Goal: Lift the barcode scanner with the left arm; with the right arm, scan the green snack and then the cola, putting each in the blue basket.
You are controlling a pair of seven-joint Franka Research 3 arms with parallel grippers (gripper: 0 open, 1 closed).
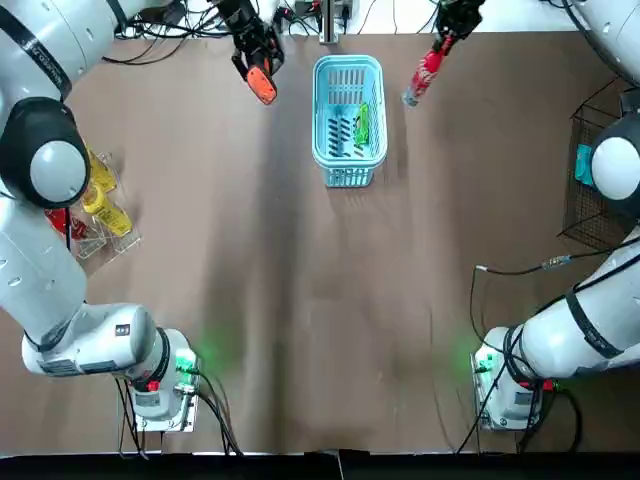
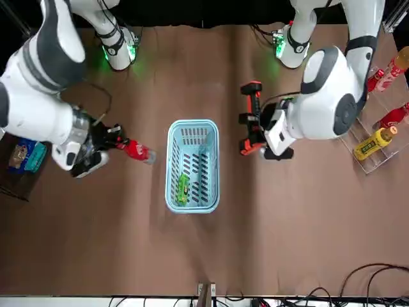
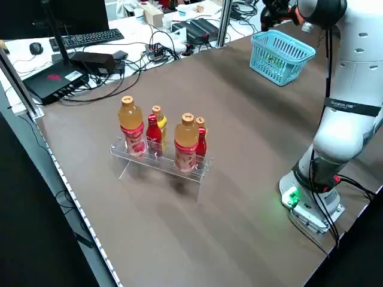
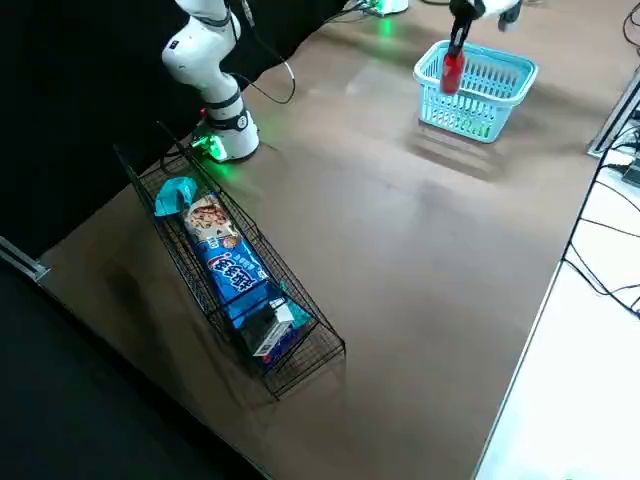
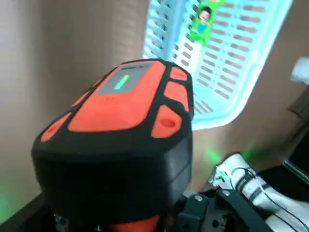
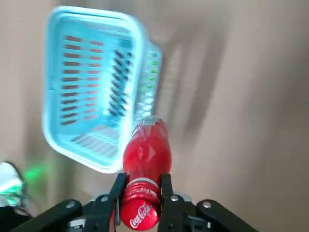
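Right gripper (image 6: 141, 186) is clamped on the cola (image 6: 145, 157), a red bottle. Its two fingers pinch the narrow end that carries the white logo. Seen from overhead, with the blue basket (image 1: 348, 176) as the centre of a clock face, the cola hangs in the air at about 2 o'clock. It is close beside the basket's rim but not over it, and it is tilted with its free end pointing toward 7 o'clock.

Left gripper (image 1: 252, 45) is closed around the barcode scanner (image 1: 261, 84), an orange and black handheld unit. It holds the scanner off the table (image 1: 300, 300) at about 10 o'clock from the basket. The basket sits between the two grippers, at 12 o'clock on the table near its far edge.

Progress: the scanner is lifted. The green snack (image 1: 362, 124) lies inside the basket against its 3 o'clock wall, so the first item looks finished. The cola is picked up and appears to be at or near the scanning stage, though whether it has registered cannot be told. What seems to be left is to carry the bottle toward 8 o'clock, over the basket, and release it inside.
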